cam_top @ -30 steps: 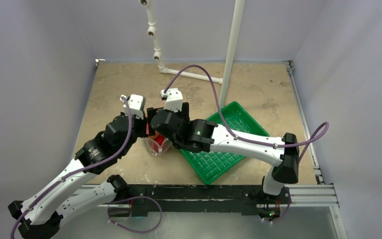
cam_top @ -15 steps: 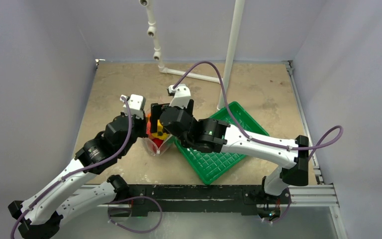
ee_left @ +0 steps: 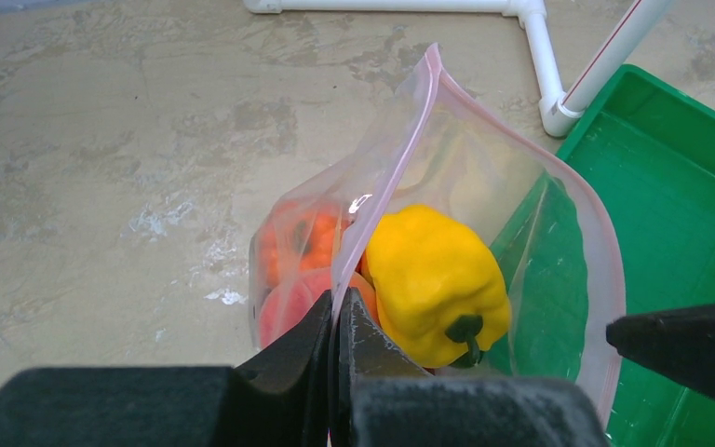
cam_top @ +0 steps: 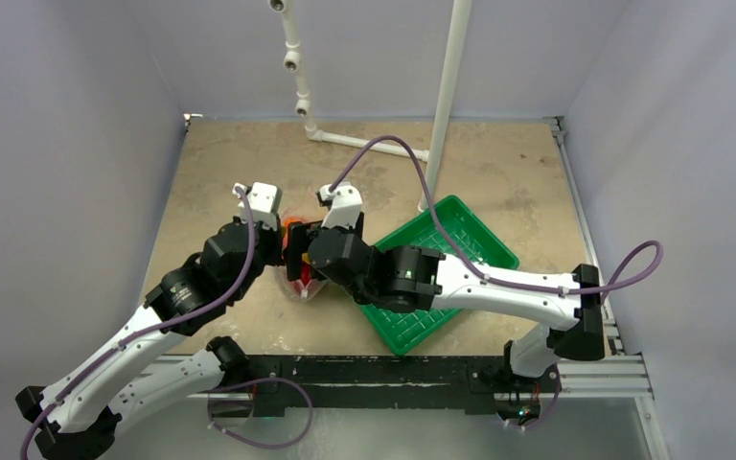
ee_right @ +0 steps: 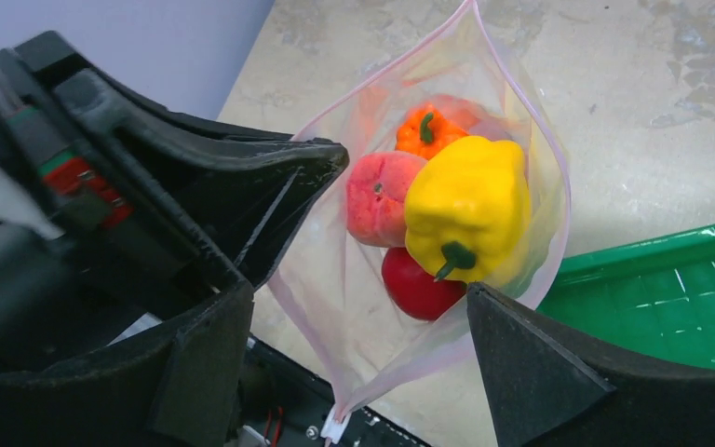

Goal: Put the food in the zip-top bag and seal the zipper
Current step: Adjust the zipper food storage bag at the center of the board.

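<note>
Left end effector (ee_left: 337,315) pinches zip-top bag (ee_left: 470,154) rim; yellow pepper (ee_left: 433,279) inside.

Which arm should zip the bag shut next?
Right, probably. The right pincer is open and free above the zip-top bag. The left pincer is shut on the bag's rim, holding it.

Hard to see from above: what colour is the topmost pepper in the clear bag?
The pepper is bright yellow, clearest in the right wrist view.
</note>
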Available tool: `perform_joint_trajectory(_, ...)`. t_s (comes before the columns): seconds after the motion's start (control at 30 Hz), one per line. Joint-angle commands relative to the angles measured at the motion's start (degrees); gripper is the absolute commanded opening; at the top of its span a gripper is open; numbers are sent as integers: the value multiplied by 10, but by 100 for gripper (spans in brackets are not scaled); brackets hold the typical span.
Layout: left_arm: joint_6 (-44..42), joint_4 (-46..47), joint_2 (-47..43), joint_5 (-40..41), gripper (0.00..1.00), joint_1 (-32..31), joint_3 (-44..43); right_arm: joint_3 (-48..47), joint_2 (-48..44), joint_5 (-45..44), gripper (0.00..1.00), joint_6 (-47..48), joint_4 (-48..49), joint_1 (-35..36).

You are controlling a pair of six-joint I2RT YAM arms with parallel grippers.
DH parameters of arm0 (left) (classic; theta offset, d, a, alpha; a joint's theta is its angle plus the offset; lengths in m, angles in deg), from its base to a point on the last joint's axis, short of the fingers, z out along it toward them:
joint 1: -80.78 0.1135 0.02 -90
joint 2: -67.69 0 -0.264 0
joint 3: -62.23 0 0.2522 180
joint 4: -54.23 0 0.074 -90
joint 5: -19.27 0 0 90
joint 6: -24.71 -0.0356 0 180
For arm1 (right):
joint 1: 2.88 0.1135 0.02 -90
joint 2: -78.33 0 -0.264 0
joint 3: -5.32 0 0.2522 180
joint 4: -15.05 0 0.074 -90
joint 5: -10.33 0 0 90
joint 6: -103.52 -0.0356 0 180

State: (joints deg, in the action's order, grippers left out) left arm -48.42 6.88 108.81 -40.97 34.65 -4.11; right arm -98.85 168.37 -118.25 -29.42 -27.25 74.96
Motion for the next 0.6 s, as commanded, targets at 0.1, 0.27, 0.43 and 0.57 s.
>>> perform_joint_trajectory(0.1, -4, 24, -3, -1, 0, 3, 3, -24, -3, -34, 84, -82, -76, 63)
perform_joint_trajectory(0.27, -4, 23, -3, 1, 0, 4, 3, -42, 24, -61, 81, -163, -168, 93)
perform_joint_trajectory(0.43, -3, 22, -4, 3, 0, 3, 3, -33, 35, -58, 78, -219, -215, 115)
perform_joint_trajectory(0.57, -3, 22, -4, 4, 0, 4, 3, -13, 32, -45, 76, -225, -185, 120)
